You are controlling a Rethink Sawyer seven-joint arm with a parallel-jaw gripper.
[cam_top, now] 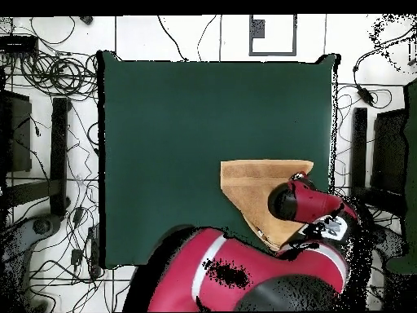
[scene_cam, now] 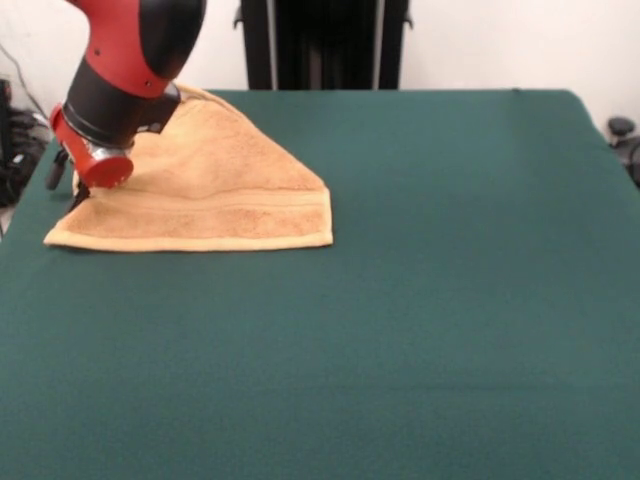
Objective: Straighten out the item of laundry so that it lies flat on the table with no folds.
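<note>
The item of laundry (scene_cam: pixel 225 190), a tan terry towel with a woven band near its front hem, lies on the green table (scene_cam: pixel 450 300) at the far left. It is folded over into a rough triangle, with the slanted fold running from the far corner down to the right front corner. My gripper (scene_cam: pixel 78 192) hangs from the red and black arm at the towel's left edge, low over the cloth. In the overhead view the towel (cam_top: pixel 252 183) is by the table's (cam_top: pixel 179 130) right edge, and the arm's wrist (cam_top: pixel 289 201) covers part of it and hides the gripper.
The table's left edge (scene_cam: pixel 25 215) is close to the gripper in the front view. A black stand (scene_cam: pixel 320 45) rises behind the far edge. Cables (cam_top: pixel 57 73) and dark equipment (cam_top: pixel 383 155) surround the table on the floor.
</note>
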